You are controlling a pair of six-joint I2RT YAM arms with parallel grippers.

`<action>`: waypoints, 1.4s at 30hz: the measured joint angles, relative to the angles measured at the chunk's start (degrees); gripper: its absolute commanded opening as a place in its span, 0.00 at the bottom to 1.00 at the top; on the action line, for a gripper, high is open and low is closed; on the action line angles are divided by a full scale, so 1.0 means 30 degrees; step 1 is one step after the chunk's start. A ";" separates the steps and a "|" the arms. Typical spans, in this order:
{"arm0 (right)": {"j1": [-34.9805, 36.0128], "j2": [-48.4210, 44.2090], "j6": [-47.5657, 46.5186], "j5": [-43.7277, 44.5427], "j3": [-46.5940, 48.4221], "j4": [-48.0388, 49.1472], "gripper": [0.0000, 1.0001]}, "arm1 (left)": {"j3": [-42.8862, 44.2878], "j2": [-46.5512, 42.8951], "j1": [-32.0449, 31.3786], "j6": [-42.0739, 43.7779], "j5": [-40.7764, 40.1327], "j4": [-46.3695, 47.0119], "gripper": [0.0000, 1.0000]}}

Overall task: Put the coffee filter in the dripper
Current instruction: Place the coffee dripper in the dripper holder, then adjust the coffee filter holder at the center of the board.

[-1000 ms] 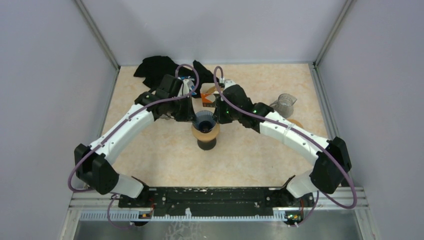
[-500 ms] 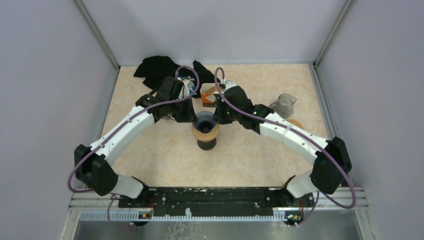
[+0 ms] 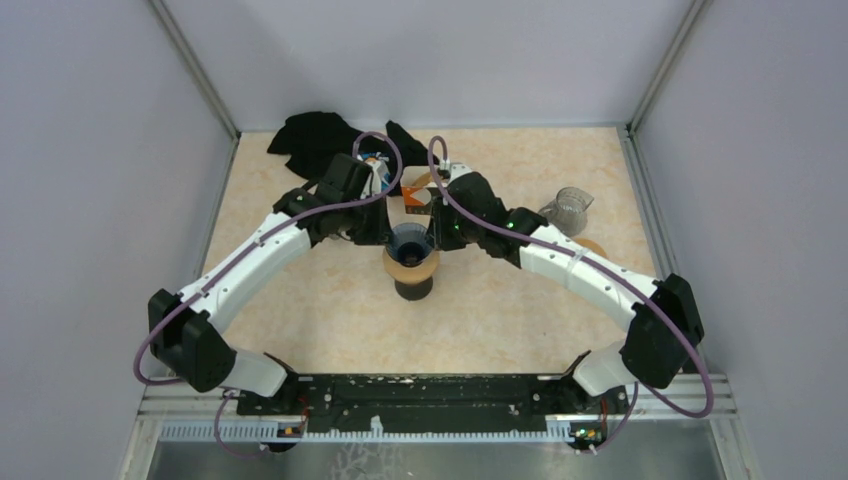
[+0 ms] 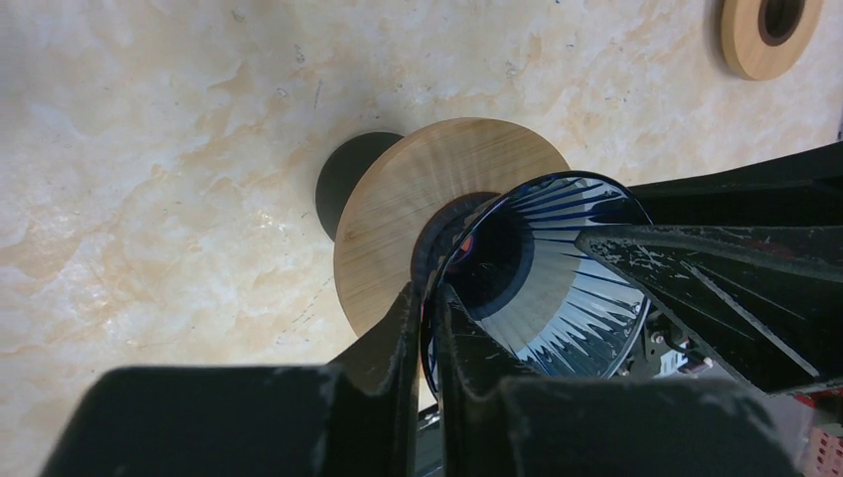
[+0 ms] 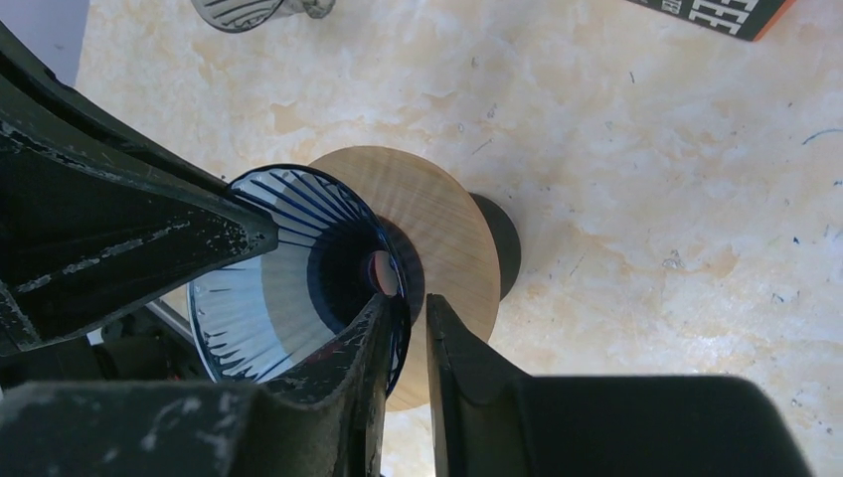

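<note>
Seating step, I judge: left fingers [image 4: 386, 350] and right fingers [image 5: 459, 343], narrowly apart, straddle the blue-ribbed cone [image 4: 562, 273] at its rim, grip unclear; next I release and lift straight.

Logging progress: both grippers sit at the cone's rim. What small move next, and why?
Probably open both fully and lift away: the cone sits in the wooden disc, and the left gripper and right gripper each straddle its rim.

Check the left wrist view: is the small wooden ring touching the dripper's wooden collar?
No, bare table separates the wooden ring from the wooden collar.
</note>
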 measured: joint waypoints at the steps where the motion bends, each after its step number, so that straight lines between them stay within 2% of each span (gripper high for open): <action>1: 0.0007 0.0000 -0.0073 -0.0007 0.0066 -0.0182 0.24 | 0.0095 0.0007 -0.0058 0.0073 -0.0284 -0.0138 0.20; 5: 0.0007 -0.0117 -0.0189 0.0007 0.0415 -0.0984 0.33 | 0.0546 0.0007 -0.0087 0.0248 -0.1071 -0.0510 0.33; 9: 0.0007 -0.0590 -0.0321 0.0102 0.0882 -0.1399 0.42 | 0.0925 -0.0124 -0.0087 0.0262 -0.1690 -0.0474 0.52; 18: -0.0364 -0.2375 -0.1086 0.1005 0.1435 -0.1821 0.56 | 0.0882 -0.1974 -0.0029 0.0255 -0.2579 0.0117 0.81; 26: -0.2149 -0.2754 -0.2579 0.1821 0.1435 -0.2193 0.65 | -0.0357 -0.4328 0.0947 0.0495 -0.3614 0.1071 0.91; 33: -0.3228 -0.2288 -0.4561 0.2521 0.1552 -0.1843 0.71 | -0.1851 -0.4524 0.3810 0.2040 -0.2441 0.2280 0.94; 42: -0.4306 -0.0430 -0.8291 0.1435 0.1537 0.1348 0.74 | -0.3701 -0.4320 0.6317 0.4750 -0.1239 0.4313 0.96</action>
